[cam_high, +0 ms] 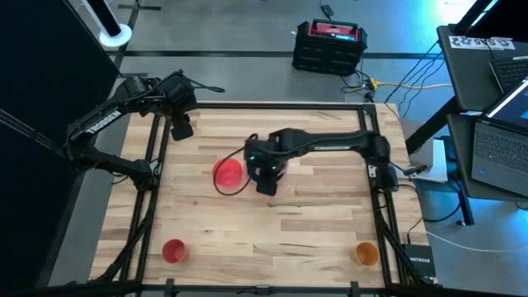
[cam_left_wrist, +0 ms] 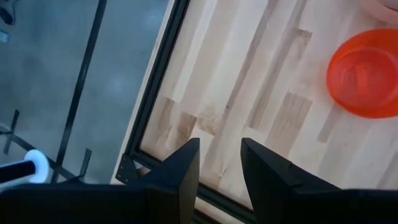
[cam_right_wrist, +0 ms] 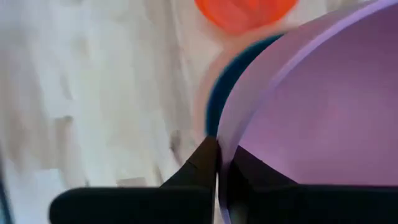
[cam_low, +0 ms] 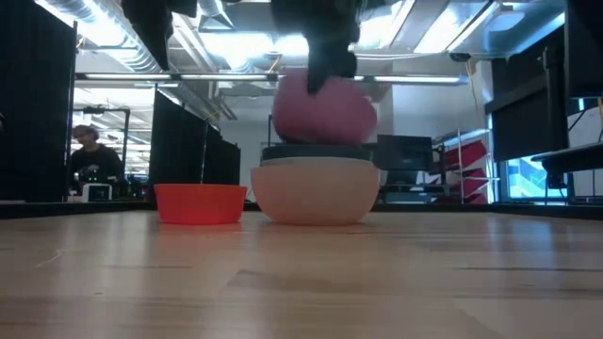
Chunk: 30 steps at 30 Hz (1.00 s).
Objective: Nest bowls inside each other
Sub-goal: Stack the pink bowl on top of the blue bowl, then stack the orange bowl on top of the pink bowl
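Pale butcher-block desk (cam_high: 272,223), planks in mixed light tones, framed by black rails; grey floor around it, a black and red case (cam_high: 329,45) beyond the far edge, laptops (cam_high: 502,140) off the right side. In the low view, an open workspace with ceiling ducts and a person (cam_low: 92,155) far off at the left.

Near the desk's middle, a stack: pale pink bowl (cam_low: 315,191) at the bottom, a teal bowl (cam_right_wrist: 231,78) nested in it with only its dark rim showing, and a pink bowl (cam_low: 325,111) tilted above them, not fully seated. Right end effector (cam_right_wrist: 217,163) pinching the pink bowl's thin rim, fingers pressed together on it. Just beside the stack, toward the left edge, a red bowl (cam_high: 228,172), smooth, shallow, empty. Small red bowl (cam_high: 174,250) near the front left corner, small orange bowl (cam_high: 366,252) near the front right corner.

Left end effector (cam_left_wrist: 219,163) over the far left corner, fingers slightly spread, holding nothing.
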Each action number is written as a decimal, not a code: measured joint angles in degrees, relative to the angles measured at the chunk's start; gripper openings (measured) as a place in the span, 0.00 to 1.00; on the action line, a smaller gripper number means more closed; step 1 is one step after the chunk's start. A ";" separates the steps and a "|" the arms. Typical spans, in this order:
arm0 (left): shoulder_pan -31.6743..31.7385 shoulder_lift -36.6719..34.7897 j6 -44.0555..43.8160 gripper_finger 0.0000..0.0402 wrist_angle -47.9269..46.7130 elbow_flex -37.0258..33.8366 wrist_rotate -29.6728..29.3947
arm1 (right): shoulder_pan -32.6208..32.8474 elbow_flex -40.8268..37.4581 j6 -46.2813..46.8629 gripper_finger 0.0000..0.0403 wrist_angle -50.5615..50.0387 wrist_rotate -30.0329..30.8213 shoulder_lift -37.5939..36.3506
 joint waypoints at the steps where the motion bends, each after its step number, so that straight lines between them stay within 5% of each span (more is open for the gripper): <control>1: 0.00 0.00 -0.21 0.26 -0.01 0.00 0.00 | 0.28 0.48 -0.02 0.00 -0.08 -0.27 1.00; 8: -0.01 0.00 -1.78 0.26 -0.25 0.00 0.00 | 1.49 2.59 -0.09 0.01 -0.53 -3.81 5.52; 14: 0.00 0.00 0.08 0.26 0.04 0.00 2.31 | 1.49 4.76 -0.15 0.17 -1.65 -4.56 5.17; 17: -0.04 0.01 0.96 0.26 1.36 -0.07 5.00 | 1.45 8.23 -0.68 0.27 -1.83 -2.74 4.97; 30: -6.13 2.26 -1.01 0.26 11.42 -11.64 14.47 | -0.17 18.53 -3.61 0.42 -6.90 12.19 2.86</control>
